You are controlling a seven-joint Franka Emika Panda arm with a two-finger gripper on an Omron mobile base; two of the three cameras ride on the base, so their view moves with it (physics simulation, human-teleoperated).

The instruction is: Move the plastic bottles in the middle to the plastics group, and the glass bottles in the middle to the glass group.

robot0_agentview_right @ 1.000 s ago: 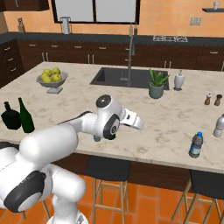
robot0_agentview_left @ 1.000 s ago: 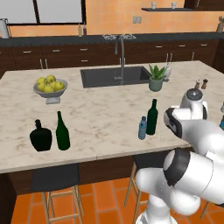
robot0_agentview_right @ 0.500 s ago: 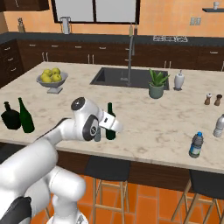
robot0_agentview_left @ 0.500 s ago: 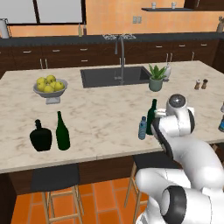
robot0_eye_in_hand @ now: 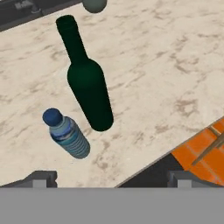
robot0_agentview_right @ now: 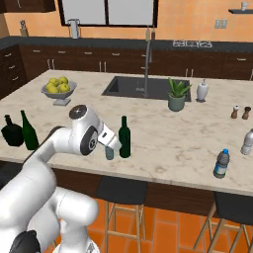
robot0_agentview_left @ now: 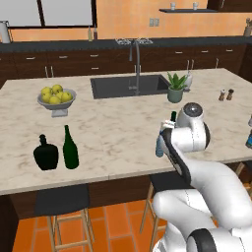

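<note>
Plastic bottle | left of open tool | beside green bottle

No lettering, brand, number or sign can be read anywhere on the kitchen island; the blue label on the small water bottle beside the green bottle is too blurred to make out.
</note>
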